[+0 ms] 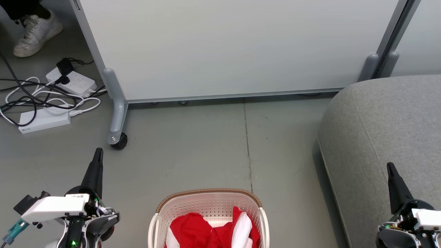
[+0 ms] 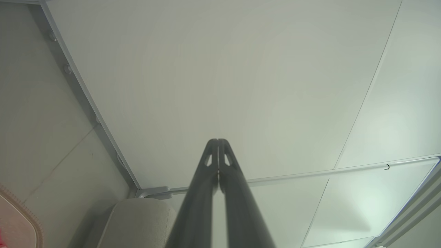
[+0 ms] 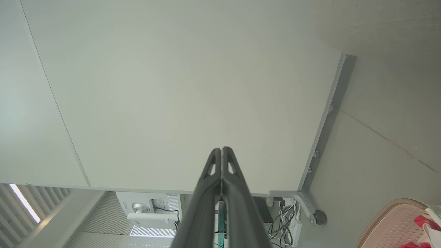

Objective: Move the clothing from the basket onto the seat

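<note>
1. Find red-and-white clothing [image 1: 206,230] bunched in the basket [image 1: 206,191] on the floor [image 1: 189,148].
2. Note the seat [image 1: 389,120] to its right, apart.
3. Left fingers [image 1: 94,172] and right fingers [image 1: 396,186]: pressed together, empty, flanking the basket.
4. Spread one pair, dip into the heap, pinch a thick fold, lift clear of the rim.

basket [image 1: 208,193]: near side cut by bottom edge
clothing [image 1: 193,229]: lower part cut off too
seat [image 1: 386,120]: runs off right edge

Perforated plastic basket [image 1: 210,206], fabric seat [image 1: 389,120]
</note>
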Robot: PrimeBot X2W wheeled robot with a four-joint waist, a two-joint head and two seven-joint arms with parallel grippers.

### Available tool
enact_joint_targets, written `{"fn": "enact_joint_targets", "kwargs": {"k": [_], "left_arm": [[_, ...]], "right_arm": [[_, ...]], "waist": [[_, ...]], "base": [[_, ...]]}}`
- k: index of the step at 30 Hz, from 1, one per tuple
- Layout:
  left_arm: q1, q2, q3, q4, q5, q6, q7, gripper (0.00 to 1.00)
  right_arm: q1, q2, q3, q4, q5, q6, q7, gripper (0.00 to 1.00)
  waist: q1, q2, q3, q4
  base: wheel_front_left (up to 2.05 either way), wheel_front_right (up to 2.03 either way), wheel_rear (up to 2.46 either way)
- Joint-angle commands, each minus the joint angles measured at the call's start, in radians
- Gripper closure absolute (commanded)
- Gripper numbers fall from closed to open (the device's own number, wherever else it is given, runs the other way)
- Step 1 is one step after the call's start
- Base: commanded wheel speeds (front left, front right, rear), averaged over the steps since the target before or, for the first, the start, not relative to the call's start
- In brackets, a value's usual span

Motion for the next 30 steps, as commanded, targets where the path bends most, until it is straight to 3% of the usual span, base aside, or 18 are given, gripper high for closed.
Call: {"fn": "enact_joint_targets", "kwargs": {"k": [1, 14, 15, 30], "left_arm": [[-0.021, 0.003, 0.004, 0.000, 0.004, -0.003, 0.003, 1.00], [-0.021, 0.003, 0.005, 0.000, 0.004, -0.003, 0.004, 1.00], [0.000, 0.000, 0.000, 0.000, 0.000, 0.000, 0.000, 0.00], [0.058, -0.009, 0.005, 0.002, 0.025, 0.000, -0.068, 0.00]], "right_arm": [[-0.008, -0.008, -0.003, -0.002, 0.009, 0.003, -0.004, 1.00], [-0.007, -0.008, -0.002, -0.002, 0.010, 0.003, -0.003, 1.00], [0.000, -0.001, 0.001, 0.000, 0.000, 0.000, -0.003, 0.00], [0.008, 0.015, 0.010, 0.015, -0.083, -0.001, -0.052, 0.00]], "waist": [[-0.0001, 0.0000, 0.000, 0.000], [-0.0001, 0.0000, 0.000, 0.000], [0.0000, 0.0000, 0.000, 0.000], [-0.0001, 0.0000, -0.003, -0.001]], "base": [[0.00, 0.00, 0.00], [0.00, 0.00, 0.00], [0.00, 0.00, 0.00], [0.00, 0.00, 0.00]]}}
